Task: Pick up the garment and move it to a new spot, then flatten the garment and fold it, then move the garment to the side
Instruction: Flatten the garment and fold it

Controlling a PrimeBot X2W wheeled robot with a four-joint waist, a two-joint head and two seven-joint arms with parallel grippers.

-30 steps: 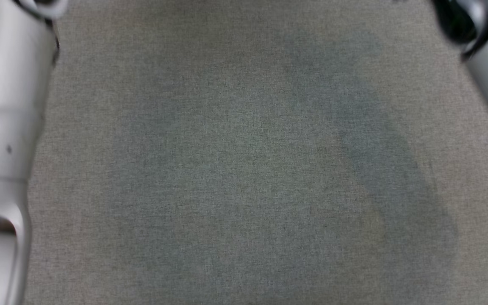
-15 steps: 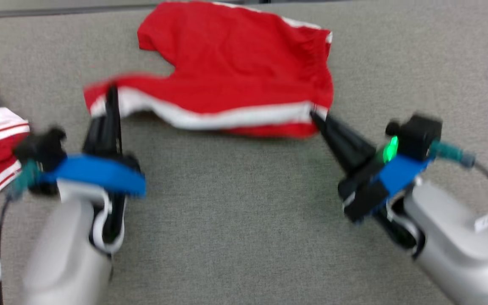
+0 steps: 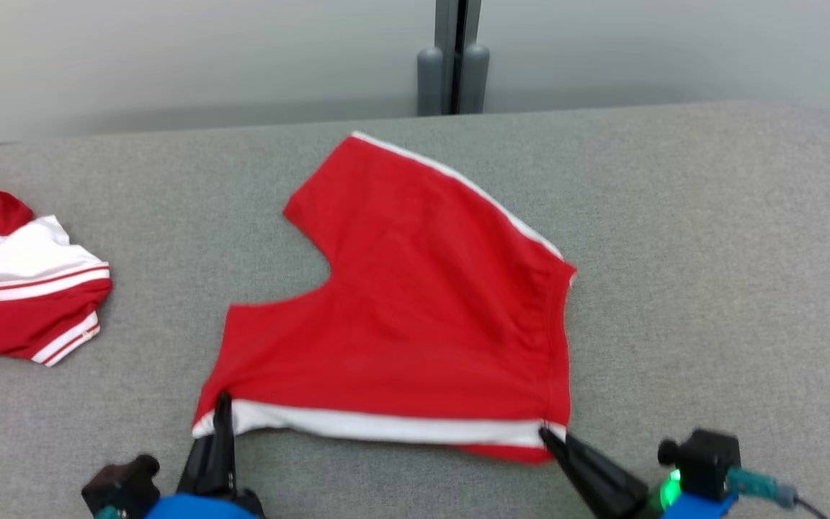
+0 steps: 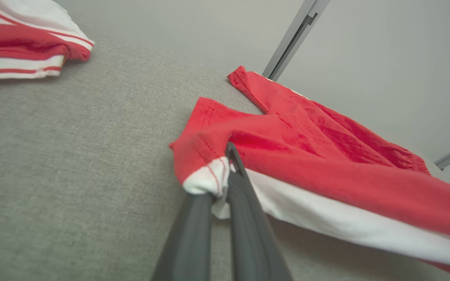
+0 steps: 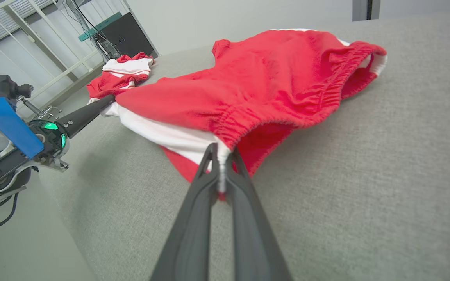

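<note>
**Both claws pinch the near edge of the shorts, set to lay them flat**

The red shorts [image 3: 415, 317] lie near the middle of the grey cloth-covered table [image 3: 710, 288], waistband toward the robot's right and leg openings toward its left. The left gripper [image 3: 222, 404] is clenched on the near leg-hem corner, on the white stripe. The right gripper [image 3: 548, 434] is clenched on the near waistband corner. The wrist views show that edge raised a little off the surface between them.

The step in hand looks like flattening. It would go best with the white stripe stretched taut between the two grips and both corners lowered evenly. A gentle pull toward the robot should let the far part drag smooth. The lower layer sags beneath the stripe near the right claw and could crease if set down slack.

The fabric is a soft, matte knit with stitched hems and a puckered elastic waistband. The table covering is a coarse weave, likely grippy enough to hold the cloth. A second red-and-white garment [image 3: 19, 288] lies crumpled at the table's left, well apart
</note>
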